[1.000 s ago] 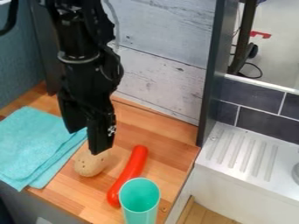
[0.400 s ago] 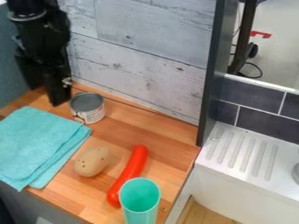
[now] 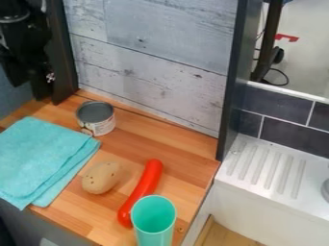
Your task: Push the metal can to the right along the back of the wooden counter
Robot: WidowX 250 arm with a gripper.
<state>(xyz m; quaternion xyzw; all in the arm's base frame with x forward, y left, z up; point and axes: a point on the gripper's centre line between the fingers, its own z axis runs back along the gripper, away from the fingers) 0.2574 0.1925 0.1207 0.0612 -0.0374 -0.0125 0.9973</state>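
Your black robot arm (image 3: 18, 30) occupies the upper left of the camera view; your two-finger gripper (image 3: 30, 90) hangs downward, its fingers spread apart.

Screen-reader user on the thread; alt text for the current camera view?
Black robot gripper at upper left, near a tin can and turquoise cloth on a wooden counter. Toward the front: a potato, a long red object and a turquoise cup. Right: a grooved white surface.

Dark tiles (image 3: 292, 136) behind white drainboard (image 3: 246, 186)
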